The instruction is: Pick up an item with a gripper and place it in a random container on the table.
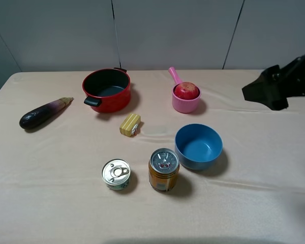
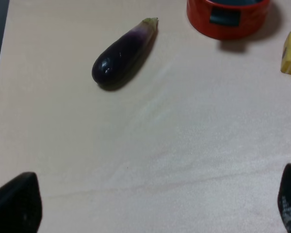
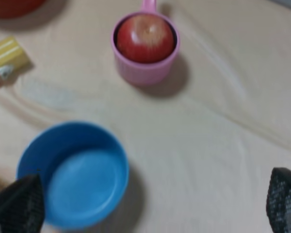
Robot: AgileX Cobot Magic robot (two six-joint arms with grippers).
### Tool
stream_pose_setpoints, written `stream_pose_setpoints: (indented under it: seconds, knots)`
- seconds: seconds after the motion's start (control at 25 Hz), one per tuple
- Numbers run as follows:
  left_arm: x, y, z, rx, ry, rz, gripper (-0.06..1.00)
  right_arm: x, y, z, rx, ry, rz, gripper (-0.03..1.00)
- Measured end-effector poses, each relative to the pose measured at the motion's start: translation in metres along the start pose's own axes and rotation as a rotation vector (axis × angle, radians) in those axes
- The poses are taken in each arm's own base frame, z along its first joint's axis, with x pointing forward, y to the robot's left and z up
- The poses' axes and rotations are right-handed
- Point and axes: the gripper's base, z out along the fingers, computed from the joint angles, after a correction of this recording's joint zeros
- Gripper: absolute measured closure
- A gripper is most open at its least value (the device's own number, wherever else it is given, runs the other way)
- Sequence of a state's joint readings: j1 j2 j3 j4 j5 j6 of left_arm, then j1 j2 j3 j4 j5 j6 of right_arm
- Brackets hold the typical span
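I see the red fruit (image 1: pixel 186 90) sitting inside the pink saucepan (image 1: pixel 185 102) near the table's (image 1: pixel 254 203) far edge. My right gripper (image 3: pixel 150 206), jaws spread and empty, hangs well apart toward the right edge, farther back than the left arm.

The fruit (image 1: pixel 186 90) is sitting in the saucepan (image 1: pixel 186 101), with the bowl (image 1: pixel 198 146) lying just before it, near my claw (image 3: pixel 150 204).
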State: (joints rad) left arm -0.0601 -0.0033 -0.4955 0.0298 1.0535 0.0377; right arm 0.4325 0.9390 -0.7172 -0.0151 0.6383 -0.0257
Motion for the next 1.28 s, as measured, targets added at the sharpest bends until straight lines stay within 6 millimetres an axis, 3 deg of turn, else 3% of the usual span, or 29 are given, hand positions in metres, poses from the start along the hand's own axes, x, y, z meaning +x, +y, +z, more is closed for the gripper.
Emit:
stream_pose_setpoints:
  seconds: [0.28,0.56,0.88,1.28]
  knots:
    - [0.000,0.000,0.000,0.000,0.000,0.000,-0.04,0.040,0.001,-0.038,0.001,0.046,0.035,0.27]
    - [0.000,0.000,0.000,0.000,0.000,0.000,-0.04,0.084,0.002,-0.059,0.003,0.018,0.076,0.27]
    - [0.000,0.000,0.000,0.000,0.000,0.000,-0.04,0.111,0.003,-0.081,0.004,-0.034,0.092,0.27]
    - [0.000,0.000,0.000,0.000,0.000,0.000,-0.04,0.140,0.001,-0.119,0.113,-0.330,0.138,0.27]
